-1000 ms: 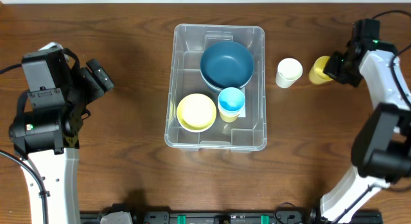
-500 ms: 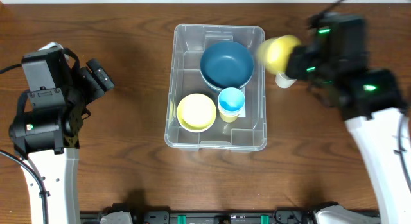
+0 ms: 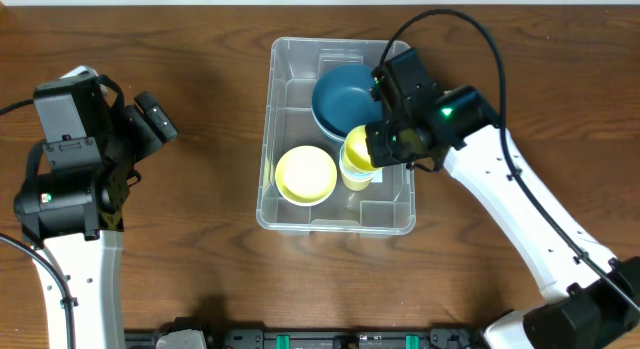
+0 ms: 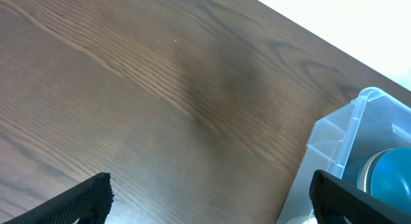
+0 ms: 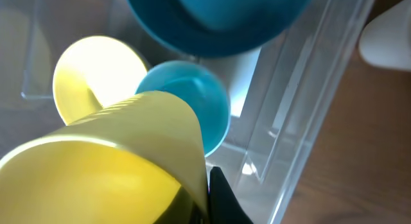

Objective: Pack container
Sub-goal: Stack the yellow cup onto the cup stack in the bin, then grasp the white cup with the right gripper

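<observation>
The clear container (image 3: 290, 101) stands mid-table and holds a dark blue bowl (image 3: 345, 97), a yellow bowl (image 3: 305, 175) and a light blue cup (image 3: 361, 177). My right gripper (image 3: 376, 149) is over its right half, shut on the rim of a yellow cup (image 3: 354, 149). In the right wrist view one black finger (image 5: 223, 197) presses the wall of the yellow cup (image 5: 109, 166), right above the light blue cup (image 5: 192, 108). Far to the left of the container, my left gripper (image 3: 155, 117) is open and holds nothing.
A white cup (image 5: 388, 34) sits on the wood just outside the container wall (image 5: 302, 102); the overhead view hides it under my right arm. The left wrist view shows bare wood, the container's corner (image 4: 340, 140) and the blue bowl (image 4: 392, 169).
My right arm has swung the yellow cup from the table's right side over the white cup into the container, above the light blue cup. The left arm has not moved.
</observation>
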Action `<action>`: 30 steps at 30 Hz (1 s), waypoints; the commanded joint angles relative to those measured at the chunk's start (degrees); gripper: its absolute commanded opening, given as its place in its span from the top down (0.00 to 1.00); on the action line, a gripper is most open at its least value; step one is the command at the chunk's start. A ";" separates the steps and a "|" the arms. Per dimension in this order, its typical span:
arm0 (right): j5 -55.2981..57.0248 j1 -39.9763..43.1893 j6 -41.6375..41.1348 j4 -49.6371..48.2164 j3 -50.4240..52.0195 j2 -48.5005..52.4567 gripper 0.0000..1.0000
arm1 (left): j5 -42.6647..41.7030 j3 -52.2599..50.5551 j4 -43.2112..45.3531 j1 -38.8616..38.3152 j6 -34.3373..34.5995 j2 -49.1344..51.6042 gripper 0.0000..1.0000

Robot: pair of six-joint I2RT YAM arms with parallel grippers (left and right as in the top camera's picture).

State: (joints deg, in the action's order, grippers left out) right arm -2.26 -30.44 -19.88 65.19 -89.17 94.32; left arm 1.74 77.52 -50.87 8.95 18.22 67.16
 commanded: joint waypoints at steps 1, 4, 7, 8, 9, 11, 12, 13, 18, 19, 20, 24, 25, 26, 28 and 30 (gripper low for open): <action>3.10 -0.50 0.66 -0.37 0.04 0.83 0.54 | 0.46 0.98 -0.09 0.31 0.09 -0.17 0.02; 8.35 -0.11 0.66 -2.51 -0.02 0.70 0.52 | 0.46 0.98 -0.09 0.31 0.09 -0.17 0.02; 9.60 2.16 0.61 -5.84 -0.09 -0.76 0.45 | 0.46 0.98 -0.09 0.31 0.09 -0.17 0.02; 9.57 3.41 0.37 -7.06 -0.09 -1.42 0.42 | 0.46 0.98 -0.09 0.31 0.09 -0.17 0.02; 9.57 4.70 -0.11 -7.91 -0.09 -1.97 0.41 | 0.46 0.98 -0.09 0.31 0.09 -0.17 0.02; 9.55 8.52 -1.27 -9.44 -0.09 -2.97 0.40 | 0.46 0.98 -0.09 0.31 0.09 -0.17 0.02; 9.53 10.49 -1.33 -10.01 -0.09 -3.06 0.40 | 0.46 0.98 -0.09 0.31 0.09 -0.17 0.02; 9.33 12.50 -1.31 -10.51 -0.09 -3.06 0.39 | 0.46 0.98 -0.09 0.31 0.09 -0.17 0.02; 5.38 22.64 -1.31 -12.15 -0.07 -0.83 0.41 | 0.46 0.98 -0.09 0.31 0.09 -0.17 0.02; 4.55 24.28 -1.31 -12.22 -0.07 0.02 0.42 | 0.46 0.98 -0.09 0.31 0.09 -0.17 0.02; 4.07 25.64 -1.29 -12.20 -0.07 1.01 0.42 | 0.46 0.98 -0.09 0.31 0.09 -0.17 0.02; 3.93 28.98 -1.22 -12.33 -0.07 5.81 0.41 | 0.46 0.98 -0.09 0.31 0.09 -0.17 0.02; 3.74 29.53 -1.22 -12.72 -0.07 7.41 0.41 | 0.46 0.98 -0.09 0.31 0.09 -0.17 0.02; 3.43 29.83 -1.01 -13.33 -0.07 8.87 0.40 | 0.46 0.98 -0.09 0.31 0.09 -0.17 0.02; 1.11 30.08 0.46 -15.45 -0.07 12.24 0.39 | 0.46 0.98 -0.09 0.31 0.09 -0.17 0.02; -2.47 30.03 3.15 -18.73 -0.07 15.87 0.39 | 0.46 0.98 -0.09 0.31 0.09 -0.17 0.02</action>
State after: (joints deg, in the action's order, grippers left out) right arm 0.49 -0.49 -19.86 48.36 -89.19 106.06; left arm 1.74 77.52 -50.87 8.95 18.22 67.18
